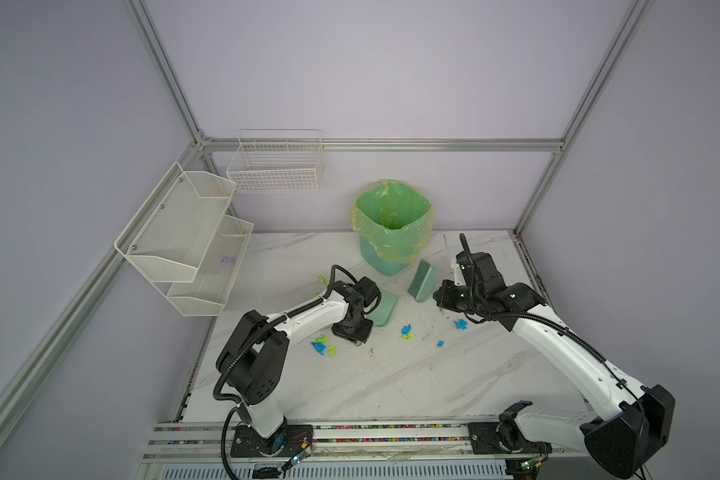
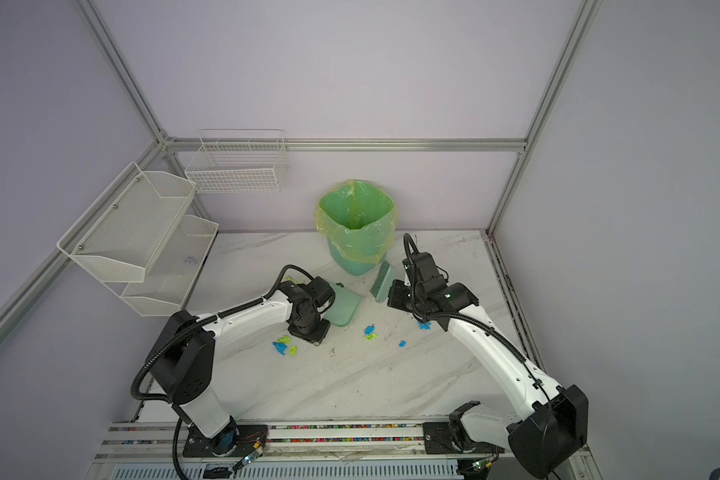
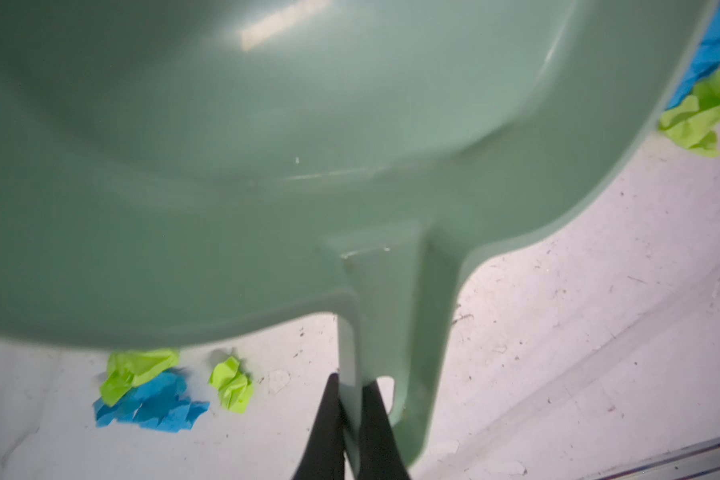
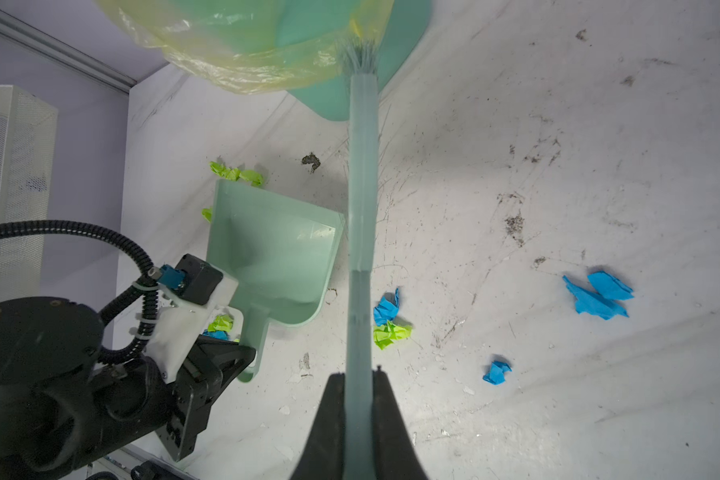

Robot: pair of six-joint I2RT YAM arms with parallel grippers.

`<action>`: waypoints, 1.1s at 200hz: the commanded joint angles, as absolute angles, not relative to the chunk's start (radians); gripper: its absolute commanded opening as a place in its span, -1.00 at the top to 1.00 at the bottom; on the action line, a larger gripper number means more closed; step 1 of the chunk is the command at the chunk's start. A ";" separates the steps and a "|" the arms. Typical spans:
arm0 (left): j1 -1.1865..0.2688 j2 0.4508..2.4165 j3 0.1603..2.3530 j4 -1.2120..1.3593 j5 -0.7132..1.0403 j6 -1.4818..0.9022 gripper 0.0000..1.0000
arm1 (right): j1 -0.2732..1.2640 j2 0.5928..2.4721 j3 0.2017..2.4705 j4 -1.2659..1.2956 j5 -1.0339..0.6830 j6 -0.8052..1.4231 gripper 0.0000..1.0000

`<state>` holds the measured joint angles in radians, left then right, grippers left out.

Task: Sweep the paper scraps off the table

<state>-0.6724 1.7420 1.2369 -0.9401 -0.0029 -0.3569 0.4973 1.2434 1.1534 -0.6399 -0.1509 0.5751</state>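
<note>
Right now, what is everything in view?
paper scraps: roughly ten, blue and yellow-green, scattered mid-table
dustpan: 1, pale green, mid-table
brush: 1, pale green, beside the bin
bin: 1, teal with yellow-green liner, back of table
wire basket: 1, white, back wall
mesh shelf: 1, white, left wall
beads: many, multicoloured, front rail
table: 1, white marbled, under everything
left arm: 1, white and black, jaws shut on dustpan handle
right arm: 1, white and black, jaws shut on brush handle

White arms (image 1: pixel 308 318), black joints (image 1: pixel 262 370), ribbed black cables (image 1: pixel 220 380)
</note>
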 commanded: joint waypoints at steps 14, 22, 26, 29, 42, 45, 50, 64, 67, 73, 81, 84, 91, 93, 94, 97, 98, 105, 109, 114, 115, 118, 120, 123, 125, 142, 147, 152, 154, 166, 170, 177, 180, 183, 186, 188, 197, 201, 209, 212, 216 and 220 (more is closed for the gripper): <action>-0.681 1.747 1.218 -0.863 0.000 -0.359 0.97 | 0.505 1.265 1.149 -0.553 -0.192 0.604 1.00; -0.680 1.753 1.216 -0.857 0.000 -0.359 0.94 | 0.512 1.270 1.141 -0.540 -0.197 0.610 1.00; -0.681 1.755 1.214 -0.852 0.000 -0.358 0.92 | 0.516 1.273 1.136 -0.533 -0.199 0.614 1.00; -0.680 1.757 1.213 -0.849 0.000 -0.358 0.91 | 0.519 1.275 1.132 -0.529 -0.199 0.617 1.00; -0.681 1.768 1.211 -0.841 0.001 -0.359 0.81 | 0.535 1.286 1.123 -0.515 -0.198 0.625 1.00; -0.681 1.771 1.210 -0.840 0.000 -0.359 0.79 | 0.537 1.287 1.122 -0.513 -0.197 0.627 1.00; -0.681 1.774 1.208 -0.835 0.000 -0.360 0.75 | 0.542 1.290 1.122 -0.510 -0.196 0.628 1.00; -0.682 1.785 1.206 -0.829 0.002 -0.358 0.66 | 0.551 1.297 1.118 -0.506 -0.192 0.632 1.00; -0.683 1.788 1.206 -0.828 0.002 -0.358 0.63 | 0.553 1.299 1.120 -0.506 -0.192 0.632 1.00; -0.682 1.791 1.204 -0.826 0.001 -0.360 0.60 | 0.555 1.298 1.119 -0.505 -0.190 0.633 1.00; -0.684 1.796 1.203 -0.824 0.001 -0.358 0.57 | 0.556 1.299 1.119 -0.505 -0.189 0.633 1.00; -0.684 1.797 1.203 -0.822 0.000 -0.359 0.56 | 0.557 1.299 1.119 -0.505 -0.188 0.633 1.00; -0.685 1.799 1.204 -0.820 -0.004 -0.360 0.55 | 0.557 1.298 1.118 -0.506 -0.187 0.633 1.00; -0.685 1.799 1.202 -0.820 -0.006 -0.360 0.55 | 0.557 1.299 1.118 -0.506 -0.187 0.633 1.00; -0.685 1.799 1.201 -0.820 -0.006 -0.359 0.55 | 0.557 1.299 1.118 -0.506 -0.186 0.633 1.00; -0.686 1.799 1.201 -0.819 -0.008 -0.360 0.55 | 0.558 1.299 1.119 -0.508 -0.186 0.634 1.00; -0.686 1.798 1.201 -0.819 -0.008 -0.360 0.55 | 0.558 1.299 1.119 -0.508 -0.186 0.634 1.00; -0.686 1.797 1.201 -0.817 -0.013 -0.362 0.54 | 0.558 1.299 1.117 -0.509 -0.184 0.634 1.00; -0.686 1.796 1.201 -0.815 -0.018 -0.363 0.54 | 0.559 1.298 1.118 -0.509 -0.184 0.632 1.00; -0.687 1.793 1.201 -0.815 -0.026 -0.362 0.54 | 0.559 1.297 1.115 -0.509 -0.184 0.632 1.00; -0.687 1.793 1.201 -0.815 -0.027 -0.362 0.54 | 0.559 1.297 1.115 -0.509 -0.184 0.631 1.00; -0.687 1.792 1.201 -0.814 -0.031 -0.362 0.53 | 0.558 1.296 1.117 -0.509 -0.183 0.632 1.00; -0.689 1.791 1.201 -0.814 -0.033 -0.362 0.53 | 0.558 1.297 1.115 -0.509 -0.183 0.632 1.00; -0.691 1.789 1.201 -0.814 -0.037 -0.362 0.54 | 0.558 1.295 1.115 -0.509 -0.183 0.632 1.00; -0.691 1.787 1.201 -0.813 -0.041 -0.362 0.53 | 0.559 1.295 1.113 -0.509 -0.183 0.632 1.00; -0.699 1.775 1.200 -0.816 -0.067 -0.364 0.59 | 0.558 1.293 1.109 -0.508 -0.182 0.633 1.00; -0.703 1.770 1.200 -0.816 -0.075 -0.366 0.60 | 0.558 1.293 1.107 -0.506 -0.181 0.634 1.00; -0.708 1.765 1.200 -0.820 -0.087 -0.369 0.60 | 0.558 1.293 1.105 -0.505 -0.181 0.635 1.00; -0.710 1.762 1.201 -0.820 -0.092 -0.369 0.60 | 0.558 1.293 1.105 -0.506 -0.182 0.635 1.00; -0.728 1.743 1.203 -0.828 -0.132 -0.375 0.58 | 0.558 1.291 1.102 -0.503 -0.182 0.635 1.00; -0.734 1.738 1.206 -0.830 -0.144 -0.377 0.56 | 0.559 1.291 1.101 -0.503 -0.183 0.635 1.00; -0.742 1.726 1.206 -0.833 -0.166 -0.383 0.48 | 0.559 1.291 1.098 -0.502 -0.183 0.635 1.00; -0.746 1.720 1.206 -0.834 -0.172 -0.386 0.44 | 0.558 1.291 1.098 -0.502 -0.182 0.635 1.00; -0.749 1.715 1.206 -0.834 -0.177 -0.386 0.40 | 0.558 1.290 1.097 -0.502 -0.182 0.635 1.00; -0.750 1.711 1.206 -0.834 -0.181 -0.389 0.35 | 0.558 1.290 1.096 -0.502 -0.183 0.635 1.00; -0.752 1.707 1.204 -0.836 -0.185 -0.391 0.33 | 0.558 1.290 1.095 -0.501 -0.183 0.635 1.00; -0.756 1.693 1.200 -0.837 -0.199 -0.397 0.25 | 0.558 1.289 1.094 -0.499 -0.183 0.633 1.00; -0.756 1.686 1.198 -0.838 -0.204 -0.401 0.22 | 0.558 1.289 1.092 -0.499 -0.182 0.633 1.00; -0.755 1.674 1.193 -0.838 -0.217 -0.408 0.19 | 0.558 1.290 1.092 -0.499 -0.183 0.634 1.00; -0.756 1.670 1.192 -0.838 -0.218 -0.408 0.19 | 0.559 1.289 1.092 -0.499 -0.182 0.633 1.00; -0.755 1.665 1.191 -0.839 -0.220 -0.409 0.19 | 0.559 1.289 1.092 -0.499 -0.181 0.632 1.00; -0.756 1.662 1.189 -0.839 -0.222 -0.409 0.19 | 0.558 1.289 1.092 -0.500 -0.181 0.632 1.00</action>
<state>-0.7570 1.7241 1.2282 -0.8383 -0.1612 -0.3851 0.5552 1.3018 1.1084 -0.5255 -0.1902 0.6239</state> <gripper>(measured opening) 0.403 0.111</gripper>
